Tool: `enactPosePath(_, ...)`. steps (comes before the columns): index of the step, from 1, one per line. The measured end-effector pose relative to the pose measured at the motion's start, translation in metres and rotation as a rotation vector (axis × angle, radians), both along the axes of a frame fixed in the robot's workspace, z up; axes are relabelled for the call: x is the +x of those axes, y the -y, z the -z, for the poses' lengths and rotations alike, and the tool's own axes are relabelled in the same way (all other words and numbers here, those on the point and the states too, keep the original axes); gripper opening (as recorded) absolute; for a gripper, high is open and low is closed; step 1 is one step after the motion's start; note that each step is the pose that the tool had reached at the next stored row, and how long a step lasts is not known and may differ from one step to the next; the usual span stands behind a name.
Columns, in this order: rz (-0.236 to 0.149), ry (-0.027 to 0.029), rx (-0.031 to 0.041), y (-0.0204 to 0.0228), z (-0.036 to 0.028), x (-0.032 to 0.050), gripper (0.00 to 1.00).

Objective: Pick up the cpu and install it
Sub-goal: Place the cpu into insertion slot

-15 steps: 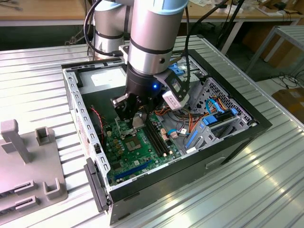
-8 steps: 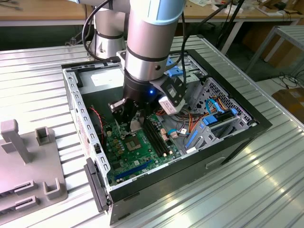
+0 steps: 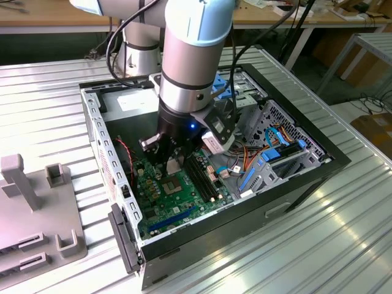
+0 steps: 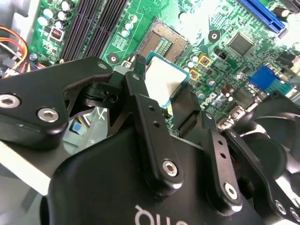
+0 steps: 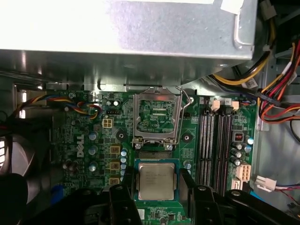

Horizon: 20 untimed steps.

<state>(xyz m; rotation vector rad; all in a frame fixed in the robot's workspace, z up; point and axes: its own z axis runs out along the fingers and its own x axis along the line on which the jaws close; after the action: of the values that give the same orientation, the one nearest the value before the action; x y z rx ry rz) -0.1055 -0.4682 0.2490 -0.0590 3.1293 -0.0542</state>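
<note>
**Surface and room.** A pale ribbed metal table (image 3: 318, 245) stands in a workshop, with wooden benches (image 3: 55, 15) along the back. At the exterior view's left, a grey plastic fixture with upright posts (image 3: 37, 202) sits on the table, cut off by the frame edge. In the centre lies an open black computer case (image 3: 257, 220) with its green motherboard (image 3: 177, 196) exposed. A silver-grey robot arm with blue rings (image 3: 193, 55) reaches down into the case. At the exterior view's right, a brown cardboard box (image 3: 375, 125) sits on the floor, partly cut off.

**Tool.** The black two-finger gripper (image 3: 172, 160) is clamped on the cpu, a thin square chip with a dull silver top (image 5: 156, 180). Its fingers (image 5: 124, 204) press two opposite edges. In both wrist views the cpu (image 4: 161, 79) is held clear above the motherboard, just beside the silver-framed square socket (image 5: 156, 117) and not seated in it.

**Hidden or unclear.**
- In the exterior view the arm covers the far part of the motherboard.
- In the first wrist view a black fan (image 5: 9, 159) is cut off at the edge.
- The socket's frame stands raised.
- Long black memory slots (image 5: 215, 140) run beside the socket.
- Coloured wire bundles (image 5: 276, 89) trail out of frame.
- The grey metal power-supply box (image 5: 140, 33) is washed out by glare.
- In the second wrist view the gripper's own black body hides the motherboard beneath it.
</note>
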Motion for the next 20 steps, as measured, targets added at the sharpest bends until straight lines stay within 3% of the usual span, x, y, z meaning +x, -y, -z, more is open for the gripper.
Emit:
enactPosePath(2,0.0,0.0001,0.0002,0.0,0.0028,0.0,0.47)
enactPosePath(7,0.0,0.0,0.0001,0.0,0.0031,-0.0001,0.47)
enactPosePath(13,0.002,-0.0013,0.0001,-0.0001,0.0139,-0.0002,0.47)
enactPosePath(20,0.002,-0.0014,0.0003,0.0031,0.0174,-0.0001,0.47)
